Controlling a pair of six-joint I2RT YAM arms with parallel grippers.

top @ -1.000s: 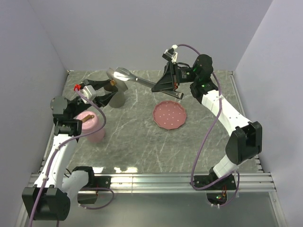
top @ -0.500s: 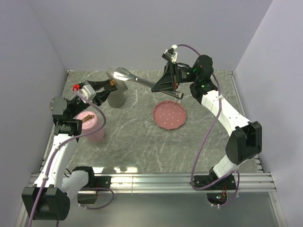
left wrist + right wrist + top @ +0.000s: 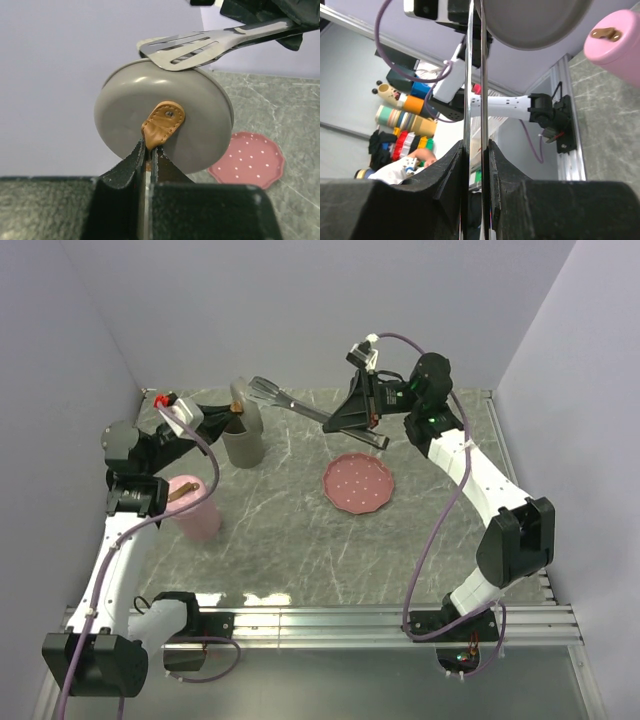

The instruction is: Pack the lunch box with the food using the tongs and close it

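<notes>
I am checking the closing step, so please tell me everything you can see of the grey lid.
The grey lid is round, smooth and matte, plastic-looking, with a brown leather-like tab riveted at its centre. The left gripper is shut on that tab, holding the lid over the grey container. The tongs' slotted tip crosses its far rim; whether they touch is unclear.

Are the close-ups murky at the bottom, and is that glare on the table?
Top external: yes, white glare on the table. Left wrist: left gripper dark, soft; grey lid and tongs sharp. Right wrist: right gripper likewise dark.
</notes>
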